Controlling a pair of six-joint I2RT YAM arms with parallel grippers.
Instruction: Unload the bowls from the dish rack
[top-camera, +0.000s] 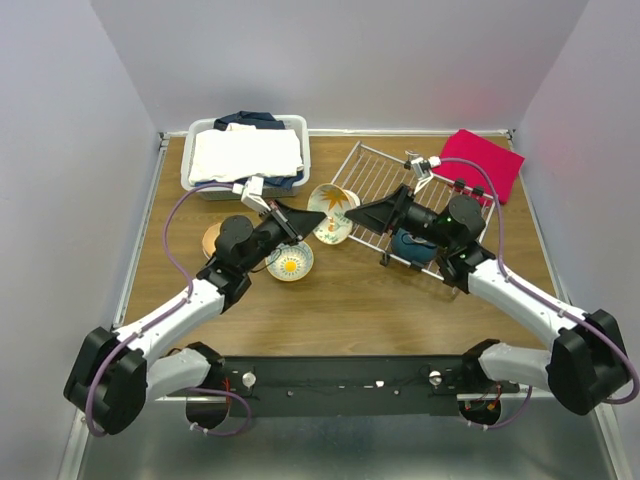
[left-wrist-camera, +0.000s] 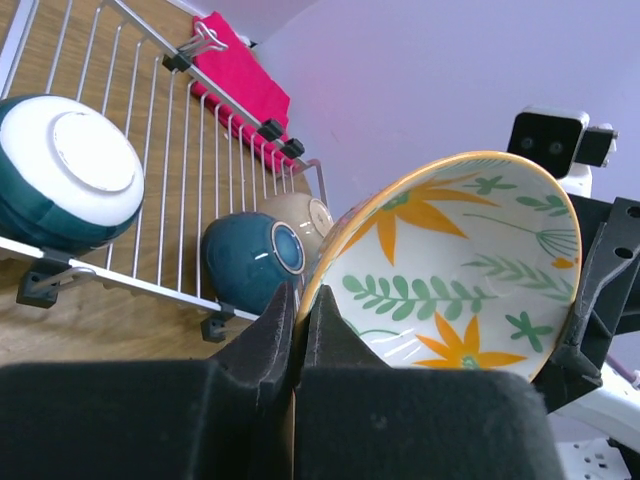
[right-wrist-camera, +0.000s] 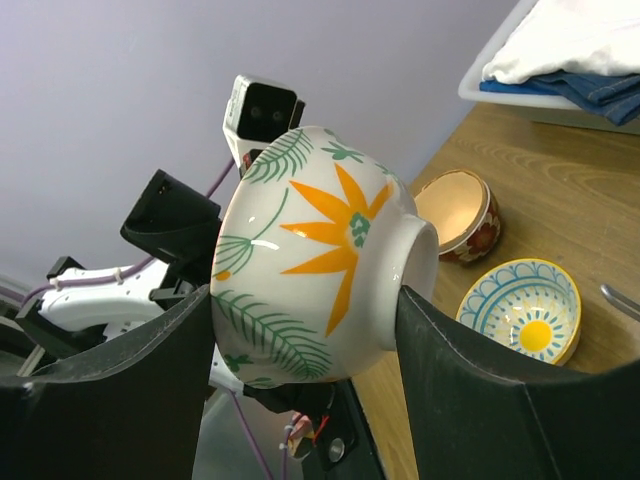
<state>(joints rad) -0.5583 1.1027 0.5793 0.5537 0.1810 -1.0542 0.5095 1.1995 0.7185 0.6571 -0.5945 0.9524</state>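
over table (top-camera: 350, 300), left end effector (left-wrist-camera: 299, 310) clamps floral bowl, right end effector (right-wrist-camera: 305, 300) releases it

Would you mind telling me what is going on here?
Both arms are at one floral bowl in the air beside the dish rack, apparently a handover. The right gripper is letting go of its body; the left gripper is shut on its rim. A yellow-patterned bowl and an orange-lined bowl stand on the table; at least three more bowls lie in the rack.

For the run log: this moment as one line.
handover | left pincer: shut on floral bowl rim | right pincer: releases same bowl
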